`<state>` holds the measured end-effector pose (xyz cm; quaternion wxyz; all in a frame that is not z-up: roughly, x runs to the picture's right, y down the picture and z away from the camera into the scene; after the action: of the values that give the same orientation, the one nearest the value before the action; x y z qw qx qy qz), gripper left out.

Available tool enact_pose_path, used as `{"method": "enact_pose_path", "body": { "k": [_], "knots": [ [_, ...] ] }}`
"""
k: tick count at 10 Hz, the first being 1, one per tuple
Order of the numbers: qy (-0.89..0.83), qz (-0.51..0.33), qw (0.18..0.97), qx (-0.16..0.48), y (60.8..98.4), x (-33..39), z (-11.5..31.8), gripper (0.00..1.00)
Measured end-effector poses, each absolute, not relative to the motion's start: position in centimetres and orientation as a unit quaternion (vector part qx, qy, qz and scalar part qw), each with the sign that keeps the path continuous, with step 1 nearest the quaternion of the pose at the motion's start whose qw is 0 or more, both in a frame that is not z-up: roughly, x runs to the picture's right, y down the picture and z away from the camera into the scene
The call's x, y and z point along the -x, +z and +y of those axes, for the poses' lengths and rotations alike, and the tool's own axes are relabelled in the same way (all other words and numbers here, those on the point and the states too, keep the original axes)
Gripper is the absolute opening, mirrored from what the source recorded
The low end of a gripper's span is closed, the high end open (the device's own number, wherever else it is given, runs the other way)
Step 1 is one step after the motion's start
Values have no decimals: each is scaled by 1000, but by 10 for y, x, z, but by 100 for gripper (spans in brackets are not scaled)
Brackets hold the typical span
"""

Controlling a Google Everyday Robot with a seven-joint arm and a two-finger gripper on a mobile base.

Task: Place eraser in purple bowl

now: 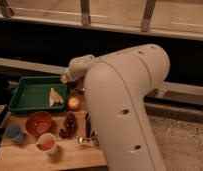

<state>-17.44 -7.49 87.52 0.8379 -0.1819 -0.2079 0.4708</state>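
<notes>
The big white arm (127, 110) fills the middle and right of the frame and hides much of the table (25, 161). The pale end of the arm is at its upper left, by the right edge of the green tray, and this looks like the tool (88, 139). It points down at the table. It cannot be told if the tool is open or closed, or if it has anything in it. The eraser cannot be picked out. It may be in the tool, hidden from view. The purple bowl cannot be seen either, so which way and how far the tool would have to carry the eraser is not clear. Well in front of the tool is a pine cone (69, 125), which is not close enough to get bumped. Above that is a small round orange thing (73, 103). Further left is an orange bowl (39, 122), which is the wrong bowl. A blue cup (14, 132) and a white cup (46, 143) stand at the lower left. A green tray (20, 95) with pale yellow pieces (55, 97) is at the upper left.
</notes>
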Motion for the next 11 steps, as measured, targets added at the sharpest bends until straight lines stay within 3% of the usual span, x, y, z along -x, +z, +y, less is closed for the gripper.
{"method": "enact_pose_path", "body": {
  "k": [6,11],
  "knots": [
    [489,-277,805,189,914,167,-84,7],
    [511,-273,800,158,916,144,-90,53]
  ]
}}
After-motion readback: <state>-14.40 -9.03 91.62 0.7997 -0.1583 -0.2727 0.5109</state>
